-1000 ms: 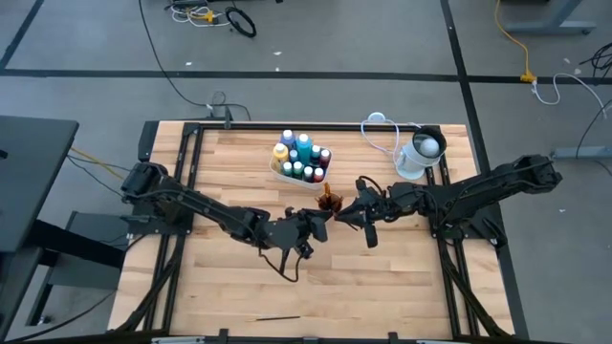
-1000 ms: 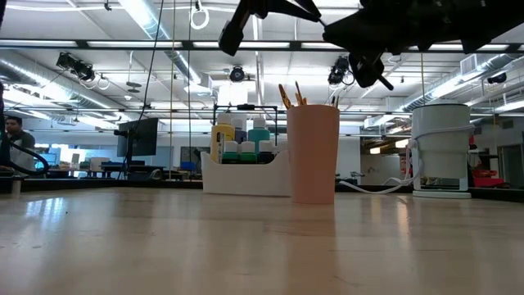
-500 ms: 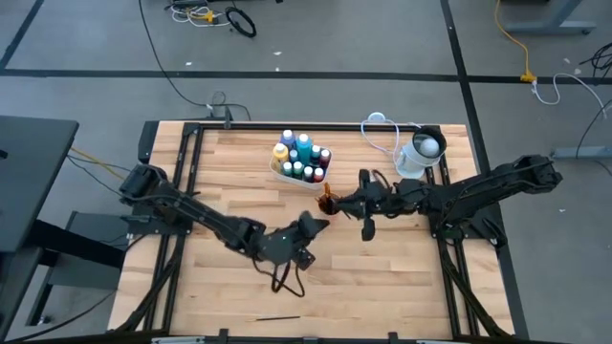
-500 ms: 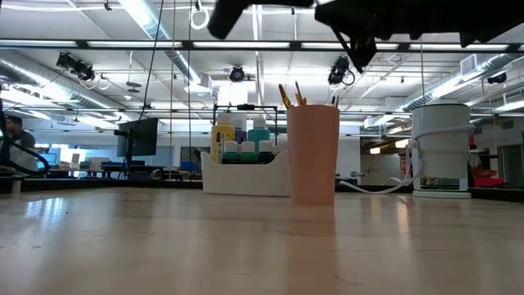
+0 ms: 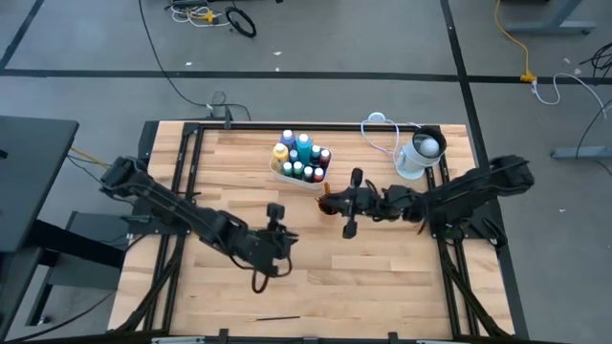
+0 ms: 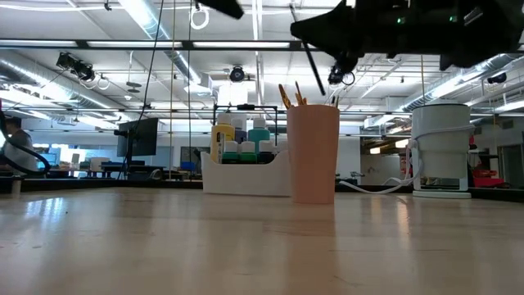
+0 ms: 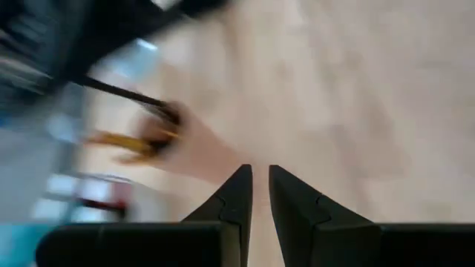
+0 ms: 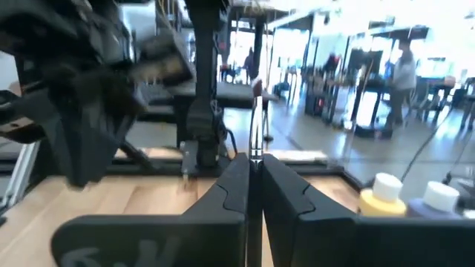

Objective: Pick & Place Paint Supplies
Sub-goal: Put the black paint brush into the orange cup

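A salmon cup (image 6: pixel 313 152) with brushes in it stands mid-table, and in the high view it shows as a brown spot (image 5: pixel 328 202). My right gripper (image 5: pixel 332 203) hangs just above it, shut on a thin dark brush (image 6: pixel 313 65). Behind the cup, a white caddy (image 5: pixel 300 160) holds white-capped paint bottles. My left gripper (image 5: pixel 285 233) hovers left of the cup and nearer the front edge. In the left wrist view its fingers (image 7: pixel 257 172) stand a narrow gap apart with nothing between them. My right gripper pinches the brush's thin handle (image 8: pixel 254 144) between its two fingertips (image 8: pixel 236 174). The fingers come nearly level from the table's right. The brush is lifted clear and slants down below the gripper, its lower end (image 6: pixel 322 92) just above the cup's rim.
A white-and-grey round container (image 5: pixel 419 153) with a white cable stands at the back right. One loose dark brush (image 5: pixel 277 319) lies near the table's front edge. Bare wood lies in front of the cup and to its left.
My left gripper has drawn back from the cup toward the table's left and near edge, rolling about its own line. My right gripper has gone a little toward the table's left, over the cup, and tipped, carrying the brush with it.
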